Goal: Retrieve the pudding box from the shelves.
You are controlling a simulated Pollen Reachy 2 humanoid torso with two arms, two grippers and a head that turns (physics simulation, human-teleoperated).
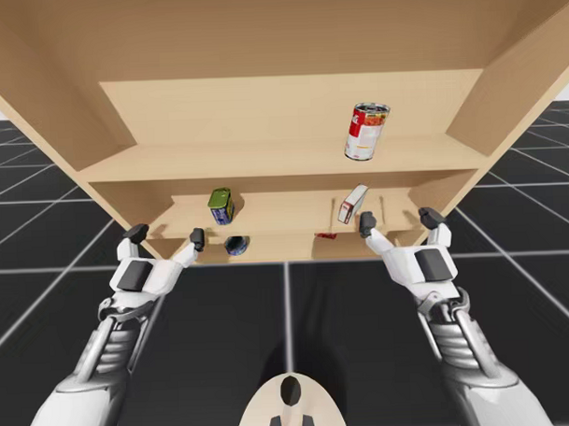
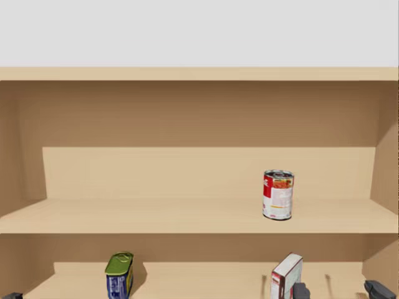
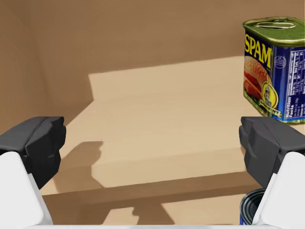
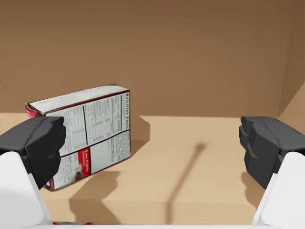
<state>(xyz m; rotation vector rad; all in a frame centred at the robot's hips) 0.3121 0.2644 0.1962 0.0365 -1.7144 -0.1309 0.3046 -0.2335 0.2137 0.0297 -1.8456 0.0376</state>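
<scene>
The pudding box (image 1: 352, 204), white with a red-brown front, stands tilted on the middle shelf (image 1: 285, 224). In the head view the pudding box (image 2: 286, 276) is at the lower right. My right gripper (image 1: 399, 222) is open at the shelf's front edge, slightly right of the box and not touching it. In the right wrist view the box (image 4: 83, 133) stands just ahead of one finger of the open right gripper (image 4: 152, 143), off its centre line. My left gripper (image 1: 164, 238) is open in front of the shelf's left part, and nothing lies between the fingers of the left gripper (image 3: 152, 143).
A blue rectangular tin with a green top (image 1: 221, 206) stands on the middle shelf, ahead of my left gripper and to one side (image 3: 275, 71). A red and white can (image 1: 367, 131) stands on the upper shelf. A dark blue round can (image 1: 236, 245) and a small red object (image 1: 325, 235) sit below.
</scene>
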